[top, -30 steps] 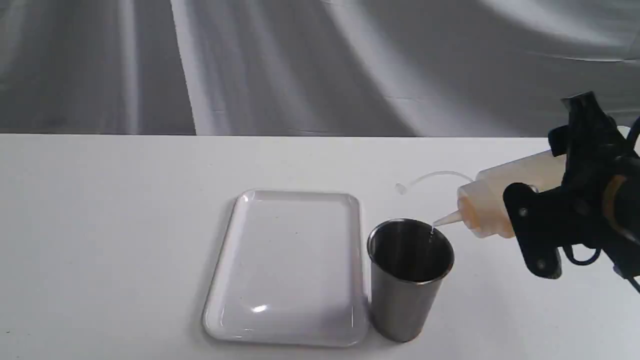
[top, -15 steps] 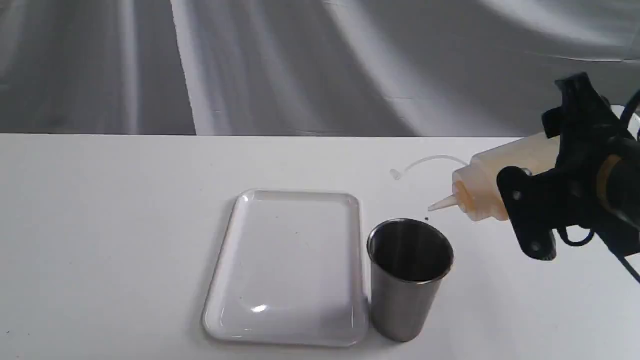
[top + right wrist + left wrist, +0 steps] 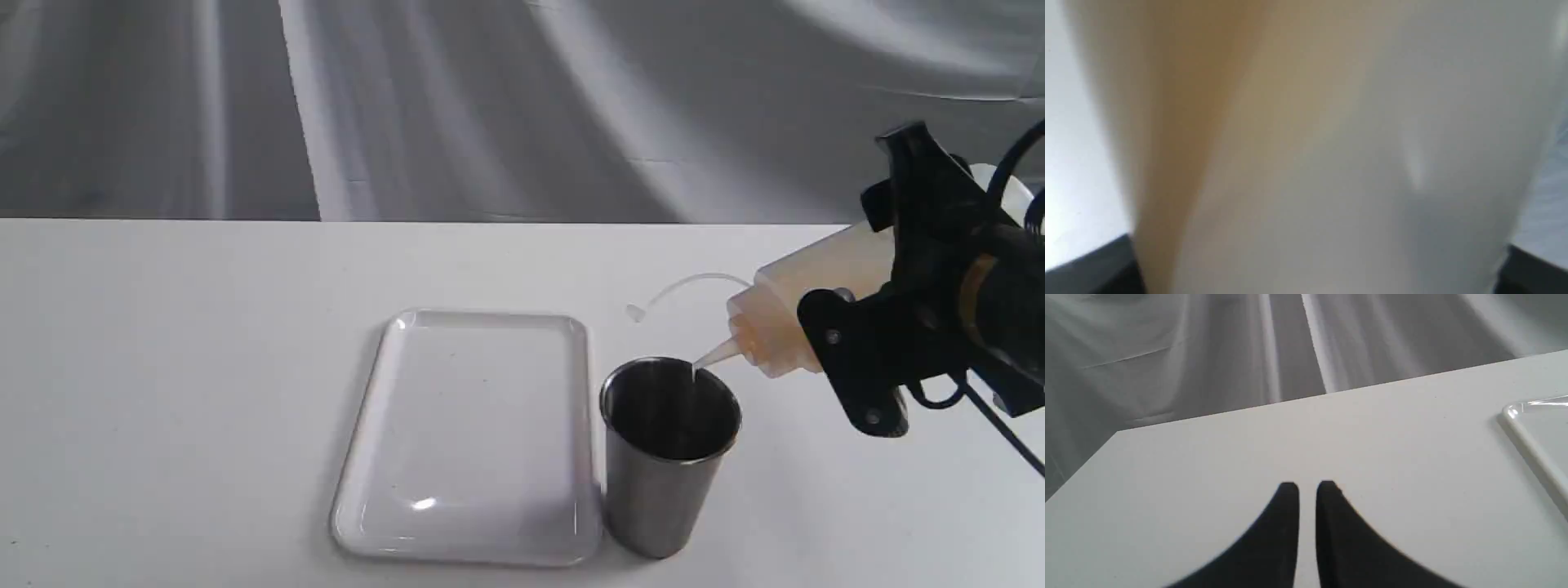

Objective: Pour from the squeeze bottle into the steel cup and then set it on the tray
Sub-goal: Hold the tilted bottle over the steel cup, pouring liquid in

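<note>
The squeeze bottle [image 3: 784, 327] is tilted nozzle-down to the left, amber liquid pooled toward its neck. Its nozzle tip hangs just over the far rim of the steel cup [image 3: 669, 457]. My right gripper [image 3: 878, 278] is shut on the bottle's body, and the bottle [image 3: 1306, 147] fills the right wrist view. The cap strap [image 3: 686, 286] trails out to the left. The white tray [image 3: 465, 425] lies flat right beside the cup on its left, and its corner [image 3: 1535, 428] shows in the left wrist view. My left gripper [image 3: 1308, 488] hovers over bare table, fingers nearly together and holding nothing.
The white table [image 3: 163, 367] runs back to a grey draped cloth backdrop [image 3: 490, 106]. The right arm's black cable [image 3: 1004, 441] hangs near the table's right side.
The bottle lifted up off the cup half a second ago. It has since come down and slightly left, and the nozzle tip is over the rim again. Cup and tray have not moved.
</note>
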